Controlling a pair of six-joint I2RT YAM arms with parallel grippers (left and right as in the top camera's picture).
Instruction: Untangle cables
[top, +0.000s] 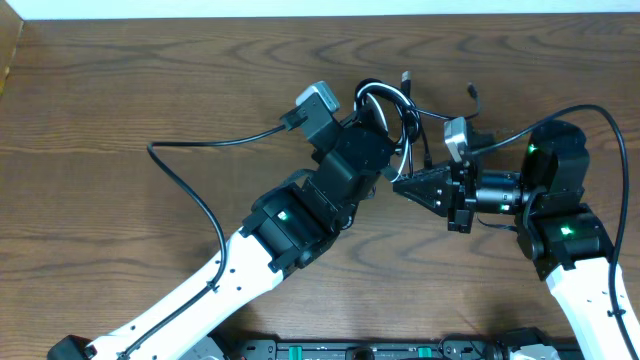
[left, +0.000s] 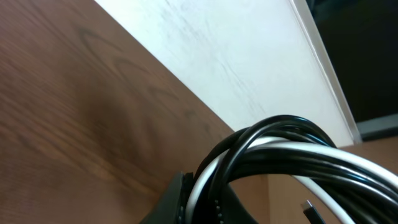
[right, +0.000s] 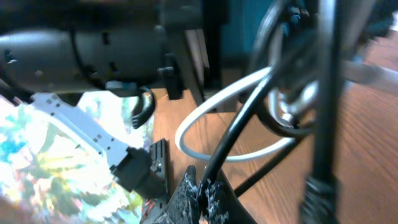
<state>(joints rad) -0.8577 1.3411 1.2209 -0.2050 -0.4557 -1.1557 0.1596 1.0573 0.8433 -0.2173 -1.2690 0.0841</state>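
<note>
— Two claws on one knot: where does it sit?
— Toward the far edge of the brown wood-grain table (top: 120, 90), about mid-width. Seen from overhead, I have the tangled coil of thin black and white cords (top: 388, 98) between both arms.
— And the left gripper (top: 388, 125)?
— Pressed together on the coil. My left wrist camera shows the thin white cord (left: 298, 149) banded among black strands that run into its fingers (left: 177, 202).
— The right?
— My right gripper (right: 200, 194), just beside the coil's near side, pinches the thin black cord (right: 233, 134) at its fingertips, with the white loop behind it. Small black plug ends (top: 405, 77) poke out on the far side.
</note>
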